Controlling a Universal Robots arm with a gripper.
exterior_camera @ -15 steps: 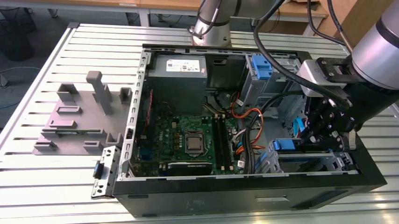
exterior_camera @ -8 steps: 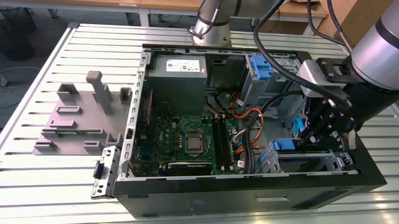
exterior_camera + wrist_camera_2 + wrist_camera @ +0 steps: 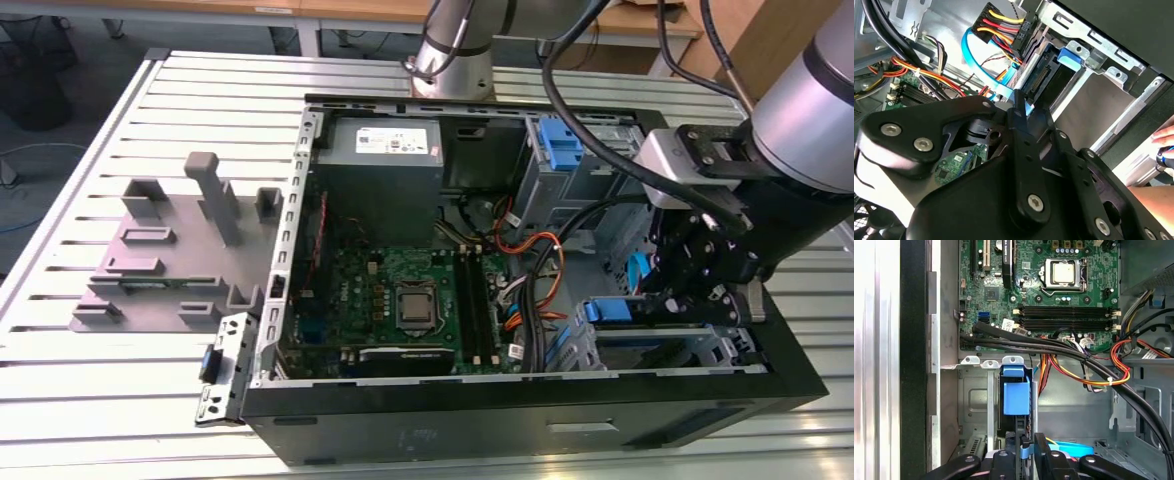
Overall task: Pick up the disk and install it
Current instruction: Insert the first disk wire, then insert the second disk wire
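Note:
The disk (image 3: 1016, 395) stands edge-on in the metal drive bay (image 3: 974, 400) at the case's front corner, its blue bracket uppermost. In the exterior view the bracket's blue end (image 3: 607, 310) shows at the bay near the view's lower right. The second wrist view shows the disk's dark connector end (image 3: 1046, 77) and blue tab (image 3: 1072, 55). My gripper (image 3: 1025, 447) sits right at the disk's near end with its black fingers closed on a blue strip of the bracket. The fingers meet at a narrow tip (image 3: 1016, 102). Gripper (image 3: 687, 300) and wrist hang inside the case over the bay.
The open black computer case (image 3: 534, 420) lies on a slatted metal table (image 3: 134, 400). Orange, yellow and black cables (image 3: 1089, 375) and a light blue data cable (image 3: 979, 60) run close to the bay. A grey fixture (image 3: 174, 260) sits at the exterior view's left. A hand (image 3: 1164, 142) rests outside the case.

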